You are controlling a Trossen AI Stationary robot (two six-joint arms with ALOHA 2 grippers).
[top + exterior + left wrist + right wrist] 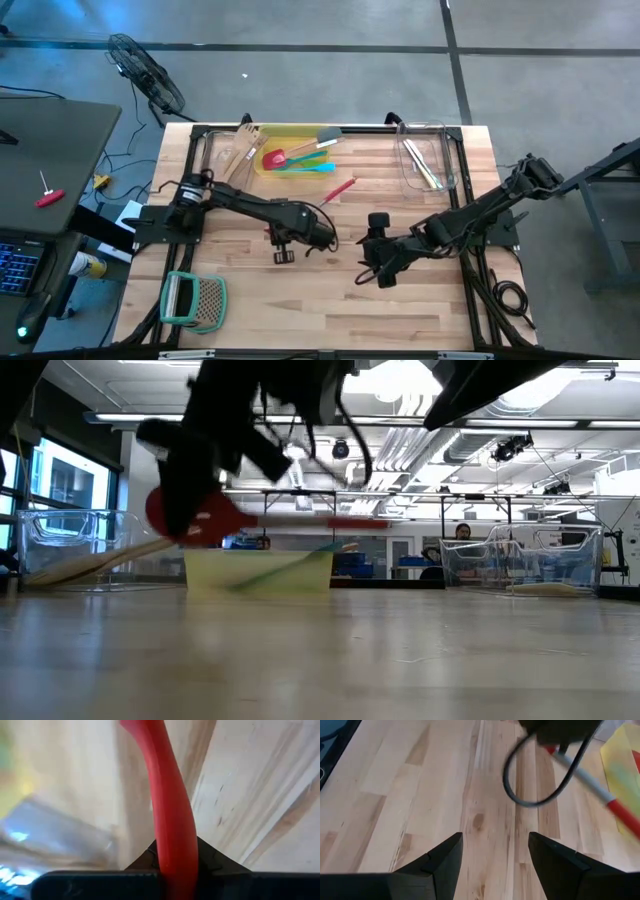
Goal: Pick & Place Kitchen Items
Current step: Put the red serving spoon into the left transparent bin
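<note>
My left gripper [322, 212] hangs over the table's middle, shut on a slim red utensil [342, 187] with a pale band along its shaft [580, 770]. The utensil runs from the fingers toward the far right. In the low view it floats above the tabletop [320, 521]. My right gripper [375, 265] stands open above bare wood at the near middle-right [495, 855], with nothing between its fingers. More kitchen items lie in the yellow tray [262, 168]: a red spoon [273, 158], and blue, green and grey spatulas [315, 150]. My left gripper pinches the red utensil near one end [172, 845] between its two fingers [212, 860]. The fingers come steeply from above and lie across the shaft. The utensil is lifted clear of the table, roughly level, and its long free part [625, 817] sticks out toward the far right.
A clear bin [205, 150] with wooden utensils [240, 150] stands at the far left, and another clear bin [455, 160] with slim utensils at the far right. A green-handled grater [195, 300] lies at the near left. Bare wood stretches between the arms and the near edge.
</note>
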